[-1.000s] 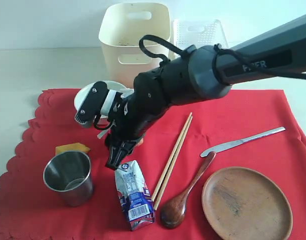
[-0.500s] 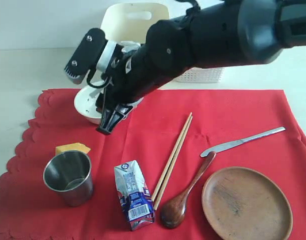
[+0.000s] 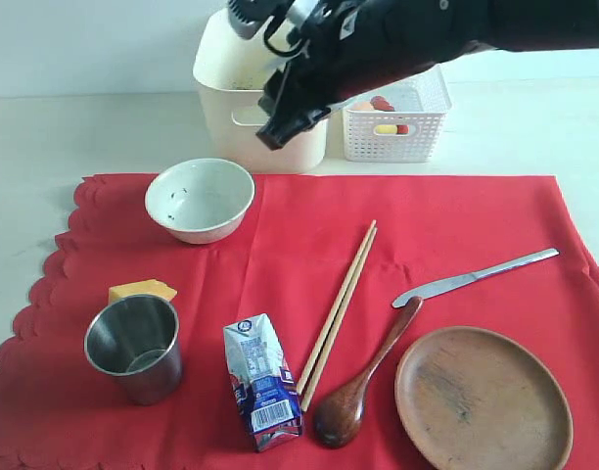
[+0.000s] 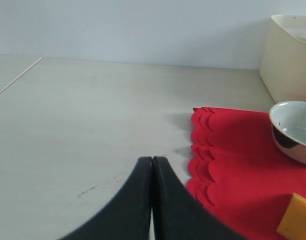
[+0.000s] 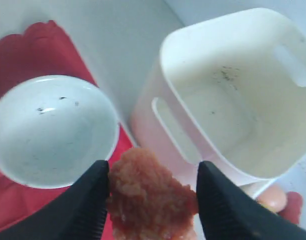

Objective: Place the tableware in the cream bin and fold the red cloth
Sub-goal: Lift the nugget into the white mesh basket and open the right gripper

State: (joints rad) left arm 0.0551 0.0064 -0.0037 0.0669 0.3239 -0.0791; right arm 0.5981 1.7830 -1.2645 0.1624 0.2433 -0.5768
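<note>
Right end effector (image 5: 152,172): partway open, pinching a ragged reddish-brown food piece (image 5: 148,195) between both fingers, raised just in front of the cutout wall of the cream bin (image 3: 221,108). Left end effector (image 4: 152,161): pressed fully shut, holding nothing, high over bare bench (image 4: 83,110), well away from the cream bin.

Likely step in hand: clearing food rather than tableware. So carry past the cream bin to the white lattice basket (image 3: 392,145) just beside it, already stocked with other food bits. Hold the squeeze even, given the crumbly look. Travel level and high enough to clear the cream bin's rim. Avoid releasing over the cream bin's open mouth. Open only once centred above the basket.

No tableware inside the cream bin as yet. Spread in front of the cream bin, all on the red cloth (image 3: 456,215): white speckled bowl (image 3: 200,199) nearest. Farther off: wooden chopsticks (image 3: 339,304), steel knife (image 3: 476,276), dark wooden spoon (image 3: 363,377), steel cup (image 3: 133,345), round brown wooden plate (image 3: 483,397), plus a milk carton (image 3: 263,382) and a yellow block (image 3: 141,290).
</note>
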